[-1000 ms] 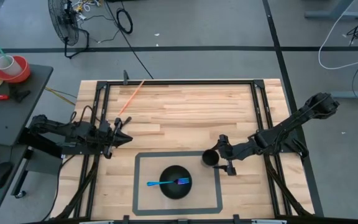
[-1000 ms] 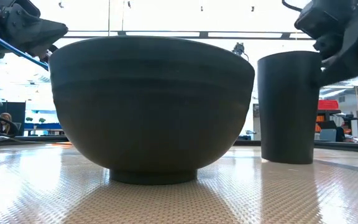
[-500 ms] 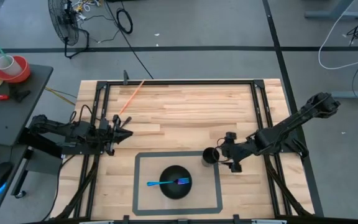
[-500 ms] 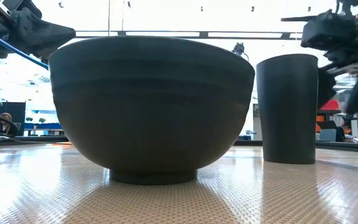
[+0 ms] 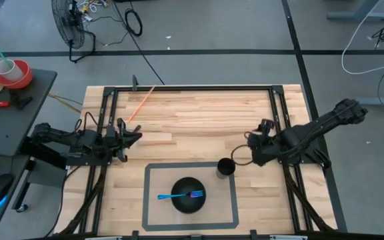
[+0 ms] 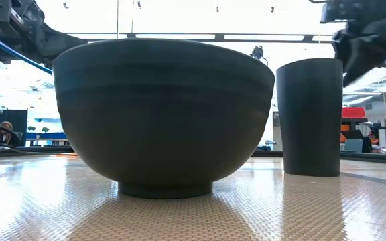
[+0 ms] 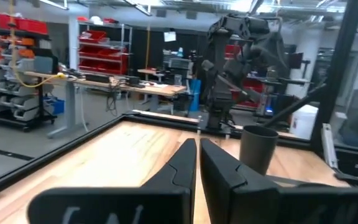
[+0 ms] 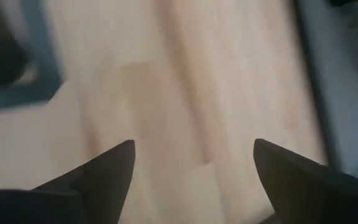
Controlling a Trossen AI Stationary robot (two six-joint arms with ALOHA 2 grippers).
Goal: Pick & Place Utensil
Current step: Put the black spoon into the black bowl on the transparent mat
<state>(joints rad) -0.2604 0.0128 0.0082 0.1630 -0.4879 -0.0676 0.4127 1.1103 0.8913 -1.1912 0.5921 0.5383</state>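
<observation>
**Already in the bowl: fork placed, arms clear**

The blue fork [image 5: 181,196] lies across the bowl [image 5: 188,195], beside the cup [image 5: 225,167]. The right gripper [image 5: 253,139] hangs empty just beyond the cup, jaws spread; the left gripper [image 5: 137,135], jaws pressed together, waits well apart. Likely only parking remains.

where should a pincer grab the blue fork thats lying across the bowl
Take the fork by its handle end, which sticks out past the bowl rim toward the left arm's side. Come straight down from above, fingers closing across the thin handle. The tines sit over the bowl's middle, where the walls would likely crowd the fingers, and the cup stands close on the other side.
</observation>
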